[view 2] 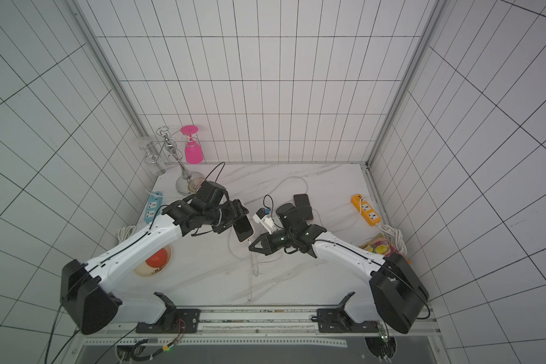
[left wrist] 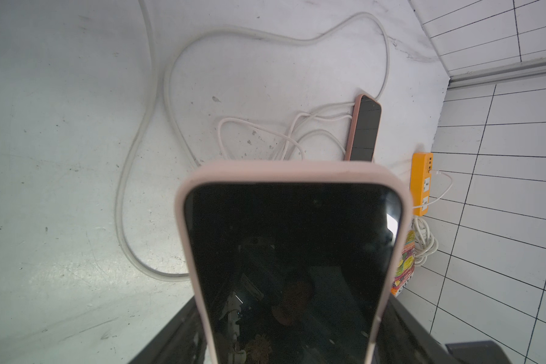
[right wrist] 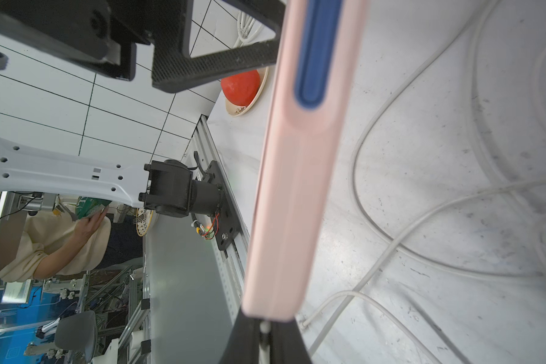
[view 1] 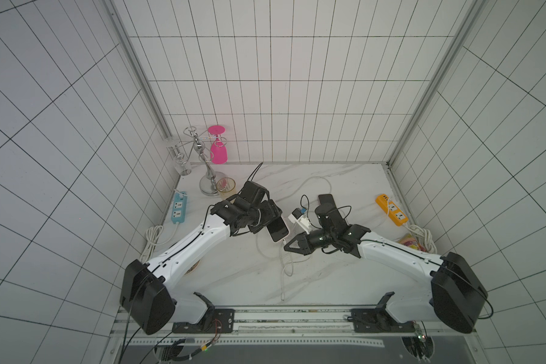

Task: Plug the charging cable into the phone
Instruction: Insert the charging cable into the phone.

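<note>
The phone [view 1: 278, 231], in a pale pink case, is being held by the left gripper [view 1: 266, 220] near the middle of the table [view 1: 344, 277], and in both top views it is being carried clear of the marble top. The jaws are being held wide apart, closed on the phone's body. The dark screen is being turned toward the left wrist camera, and the free end is being pointed at the right arm.

The right gripper [view 1: 287, 246] is being held pinched almost fully together on the plug of the white charging cable [right wrist: 264, 327]. That plug is being pressed against the end of the phone. Whether it is seated in the port cannot be told.

Loose loops of white cord are being shown spread over the table around both grippers. A second phone [view 1: 327, 200] is being shown lying flat farther back, partly hidden by the right arm. An orange power strip [view 1: 391, 209] is being shown at the table's right edge and a blue power strip [view 1: 178, 209] at its left edge. A bowl [view 2: 153, 263] with something round and red in it is being partly covered by the left arm.
</note>
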Robot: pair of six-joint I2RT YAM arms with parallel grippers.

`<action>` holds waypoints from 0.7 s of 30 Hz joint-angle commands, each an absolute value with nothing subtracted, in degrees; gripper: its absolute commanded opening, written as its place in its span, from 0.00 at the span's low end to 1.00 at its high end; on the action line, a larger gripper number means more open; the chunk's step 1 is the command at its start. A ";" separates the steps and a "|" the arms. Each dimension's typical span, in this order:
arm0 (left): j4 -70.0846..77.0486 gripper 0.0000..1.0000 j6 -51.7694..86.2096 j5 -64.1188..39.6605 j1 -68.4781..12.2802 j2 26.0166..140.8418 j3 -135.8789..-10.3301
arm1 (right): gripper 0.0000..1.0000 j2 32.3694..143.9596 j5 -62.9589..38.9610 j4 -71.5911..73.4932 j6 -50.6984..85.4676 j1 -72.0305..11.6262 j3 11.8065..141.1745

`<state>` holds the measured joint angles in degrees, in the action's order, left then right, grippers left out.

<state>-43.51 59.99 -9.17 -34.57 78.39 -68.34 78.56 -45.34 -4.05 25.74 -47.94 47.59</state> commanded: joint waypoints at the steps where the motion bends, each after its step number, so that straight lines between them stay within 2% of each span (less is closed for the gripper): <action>1: -40.10 0.00 59.18 -10.46 -34.97 76.91 -68.27 | 0.00 79.34 -46.12 -2.80 26.15 -47.29 49.89; 21: -39.09 0.00 58.54 -11.56 -35.45 75.76 -65.96 | 0.00 80.25 -47.08 -1.09 28.03 -45.62 50.70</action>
